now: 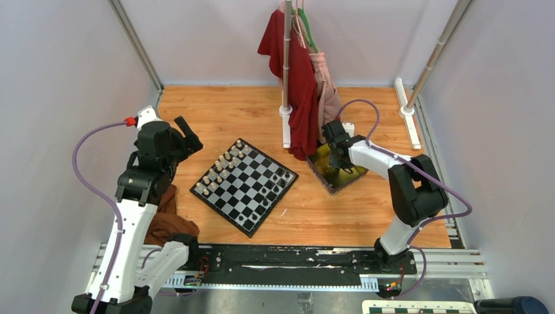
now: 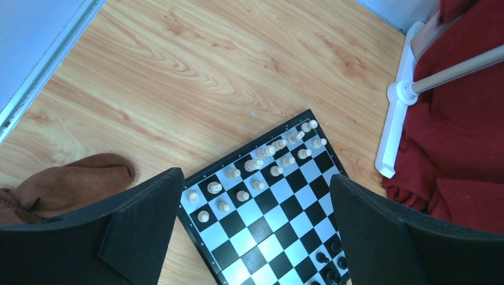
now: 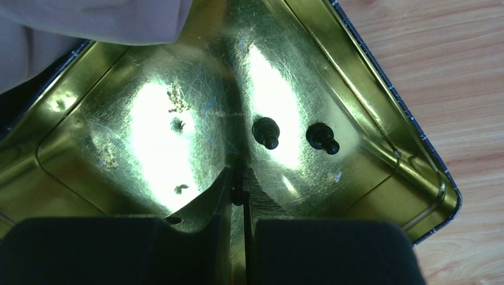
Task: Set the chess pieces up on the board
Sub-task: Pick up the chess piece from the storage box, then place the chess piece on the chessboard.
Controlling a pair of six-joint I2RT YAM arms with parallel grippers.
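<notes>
Your right end effector (image 3: 239, 176) stood in the gold tray (image 3: 356, 89), clamped on a black piece (image 3: 238, 196). Your left end effector (image 2: 255, 178) hung to the left of the board (image 2: 279, 233), jaws apart.

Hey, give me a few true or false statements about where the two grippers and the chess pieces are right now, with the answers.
1. The left gripper is open and holds nothing. True.
2. The right gripper hangs over the board. False: it is down inside the gold tray, to the board's right.
3. Two loose black pieces lie on the tray floor. True.
4. The cream pieces lie in the tray. False: they stand on the board, in rows along its far-left edge.
5. The right gripper's fingers are spread wide. False: they are nearly together, pinching a small black piece.
</notes>
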